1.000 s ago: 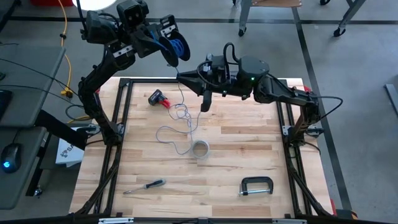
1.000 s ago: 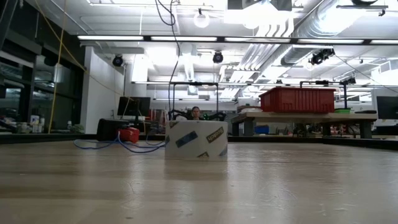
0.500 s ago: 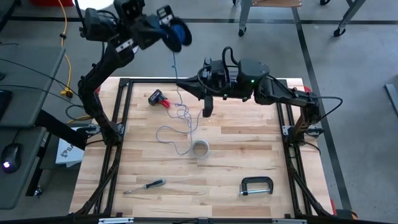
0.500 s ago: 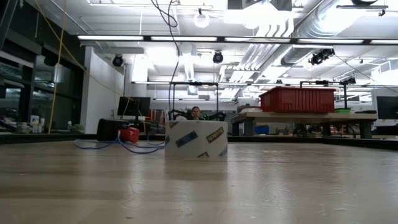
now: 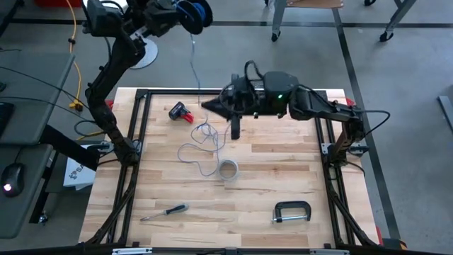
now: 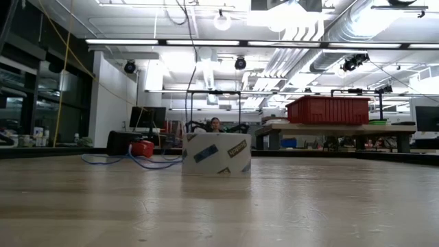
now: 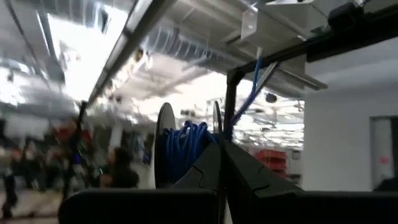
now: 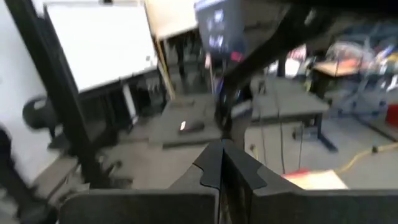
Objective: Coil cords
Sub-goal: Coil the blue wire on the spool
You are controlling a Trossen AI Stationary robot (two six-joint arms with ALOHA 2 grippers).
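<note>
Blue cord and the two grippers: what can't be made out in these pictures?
- Blue cord: thin in the high view; where it ends among the pale grey cord loops is too small to tell.
- Left gripper: at the high view's top edge, the blue coil on it partly cut off.
- Right gripper: whether it pinches the cord is too small in the high view, blurred in the right wrist view.
- Low view: tape roll hides what lies behind it.

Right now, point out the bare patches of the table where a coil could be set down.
The table is bare on its right side, between the right gripper and the clamp, and along the left edge above the screwdriver. It is crowded mid-left, where loose cord lies between the red tool and the tape roll.
</note>
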